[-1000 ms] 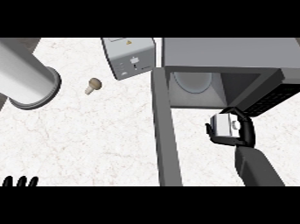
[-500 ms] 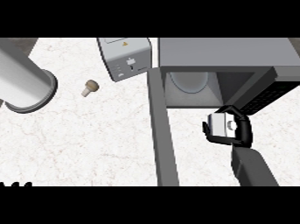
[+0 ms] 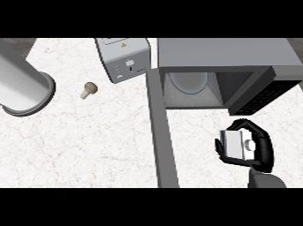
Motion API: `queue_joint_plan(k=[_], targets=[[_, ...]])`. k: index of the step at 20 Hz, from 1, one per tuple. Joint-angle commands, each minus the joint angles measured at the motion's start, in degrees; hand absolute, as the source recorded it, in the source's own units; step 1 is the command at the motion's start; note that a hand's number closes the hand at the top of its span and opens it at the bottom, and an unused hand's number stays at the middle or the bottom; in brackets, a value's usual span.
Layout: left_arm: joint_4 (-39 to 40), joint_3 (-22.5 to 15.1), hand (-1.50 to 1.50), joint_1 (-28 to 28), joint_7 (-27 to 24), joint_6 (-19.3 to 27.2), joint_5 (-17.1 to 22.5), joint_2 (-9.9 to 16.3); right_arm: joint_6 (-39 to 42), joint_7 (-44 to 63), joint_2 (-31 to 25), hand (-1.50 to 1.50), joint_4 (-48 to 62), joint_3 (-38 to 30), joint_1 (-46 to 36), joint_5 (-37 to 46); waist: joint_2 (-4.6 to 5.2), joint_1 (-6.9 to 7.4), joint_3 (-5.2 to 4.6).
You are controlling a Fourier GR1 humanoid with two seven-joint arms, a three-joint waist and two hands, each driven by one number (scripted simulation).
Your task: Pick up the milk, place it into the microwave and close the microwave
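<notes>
With the milk carton (image 3: 237,144) already in my right hand (image 3: 261,148), fingers and thumb curled round its sides, I'm holding it just in front of the open microwave (image 3: 225,66), a little to the right of the cavity mouth and clear of the counter (image 3: 82,141). My left hand isn't showing in the head view at all, so I can't say anything about it.

Here's what worries me. The carton sits opposite the microwave's dark right-hand panel (image 3: 271,95) rather than squarely before the opening, so a straight push forward could clip that front edge and twist the carton in my grasp. I'd judge it needs a shift left first. The door (image 3: 163,141) stands wide open on the left, a long grey slab running down towards me; swinging the forearm too far over could knock it. Inside there's a pale round turntable plate (image 3: 189,81), and a boxy carton set down half on its rim could tip.

Now the surfaces: the carton is a small white box with flat faces and a little round cap towards my palm. The microwave is plain matt grey, hard-edged, its cavity a shade darker. The counter is white marble-like stone with faint veins. Off to the left I've got a grey toaster (image 3: 124,59), a small brown mushroom (image 3: 88,89), and a big smooth grey cylinder (image 3: 13,86), all well away from the work.
</notes>
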Motion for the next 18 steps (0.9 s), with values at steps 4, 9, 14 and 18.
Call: queue_joint_plan(k=[4, 9, 14, 18], targets=[[-1.38, -0.58, -1.50, 2.05, -0.21, 1.38, -0.49, -0.59, 7.10, 9.66, 1.82, 1.50, -16.83, 5.97, 7.86, -9.64, 0.18, 0.52, 0.07], [0.93, -3.75, -1.50, 3.56, -3.36, 1.33, -3.67, -1.47, 1.26, 14.48, 1.87, 1.50, -24.39, 13.19, 9.40, -13.05, 0.27, 1.11, 0.09], [1.10, 3.28, -1.50, -0.44, -0.66, -0.14, 3.06, 1.32, -5.26, 15.26, 1.88, 1.50, -21.52, 13.98, 4.19, -7.65, 0.45, 1.16, 0.10], [2.05, 2.68, -1.50, 2.87, -4.15, -2.12, 3.23, 1.50, -9.98, 19.47, 1.89, 1.50, -14.37, 14.50, -5.79, -5.48, 0.50, 1.91, 0.10]])
